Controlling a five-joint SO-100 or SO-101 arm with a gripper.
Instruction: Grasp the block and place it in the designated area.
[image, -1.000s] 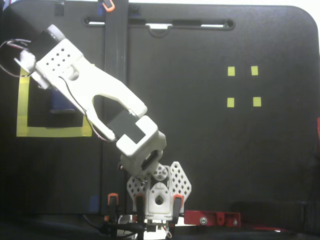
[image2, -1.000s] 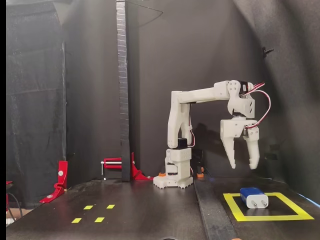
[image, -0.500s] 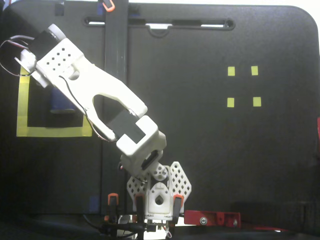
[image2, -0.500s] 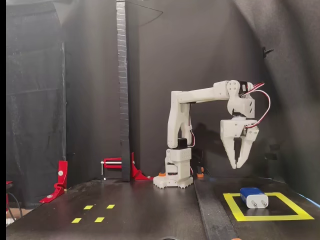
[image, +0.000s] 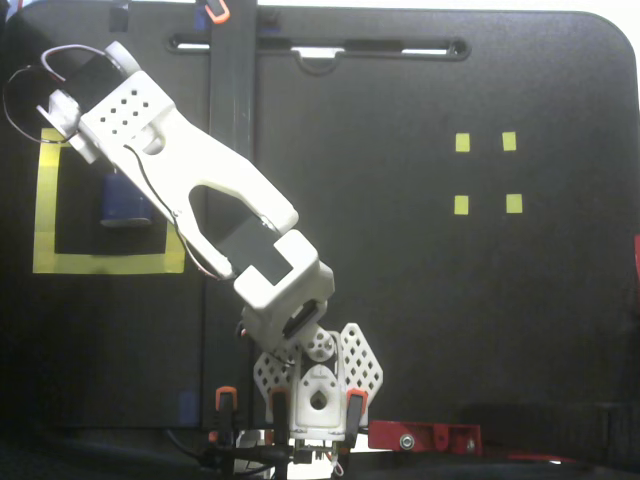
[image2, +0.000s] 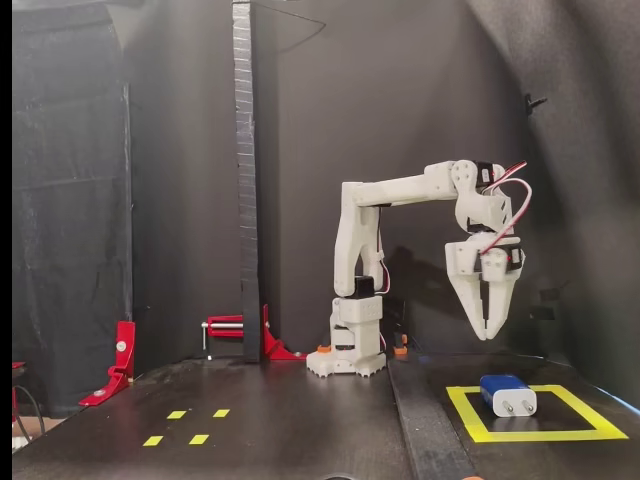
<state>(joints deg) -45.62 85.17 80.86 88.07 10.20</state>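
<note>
Gripper (image2: 489, 335) hangs in the air with its two fingers brought together to a point, empty, clear above the table and apart from the block (image2: 508, 395); in the top-down fixed view the arm hides it. Going left to right in the side fixed view: two red clamps, one at the left edge (image2: 113, 365) and one beside the black post (image2: 238, 330); four small yellow markers (image2: 186, 426) on the floor; the white arm base (image2: 346, 355); then the yellow frame (image2: 473, 418) at the right. One block only, dark blue, lying flat with two silvery prongs facing the camera, inside the frame toward its left-centre; it does not touch the tape in this view. The top-down fixed view agrees: block (image: 122, 200) on the black interior of the frame (image: 44, 220) at the left of the board, partly under the arm, with the four markers (image: 486, 172) well apart to the right. Counts: one arm, one gripper, one block, one frame, four markers, two clamps. Judgement: placement looks done, since the block rests in the designated area with nothing holding it; the step in hand reads as the retreat after release. Next move calls only for taking the arm up and back toward its base without sweeping low over the frame, so the block is not nudged onto the tape.
</note>
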